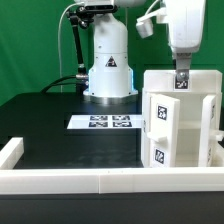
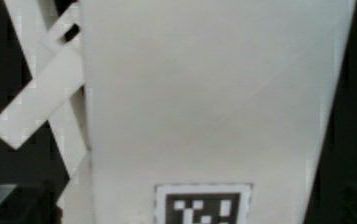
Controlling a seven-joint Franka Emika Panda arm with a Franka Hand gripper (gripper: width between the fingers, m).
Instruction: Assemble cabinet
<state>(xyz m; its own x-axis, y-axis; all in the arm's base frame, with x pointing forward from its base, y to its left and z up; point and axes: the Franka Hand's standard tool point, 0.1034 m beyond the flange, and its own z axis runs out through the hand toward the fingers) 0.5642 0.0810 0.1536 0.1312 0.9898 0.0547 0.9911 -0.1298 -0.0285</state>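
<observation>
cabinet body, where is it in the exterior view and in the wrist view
Exterior view: the cabinet body stands at the exterior view's right, behind the border wall, directly under the end effector.
Wrist view: the cabinet body fills most of the picture as a white face.
Shared landmark: the black-and-white marker tag on the cabinet's white face.

The matte white plastic cabinet body with square black-and-white tags (image 1: 180, 120) ends just inside the exterior view's right edge. The grey two-finger gripper (image 1: 181, 82) sits at its top rim, fingers open, not pinching it. In the wrist view the white panel (image 2: 201, 100) is blurred and overfills the picture; its tag (image 2: 203, 207) is cut off.
</observation>
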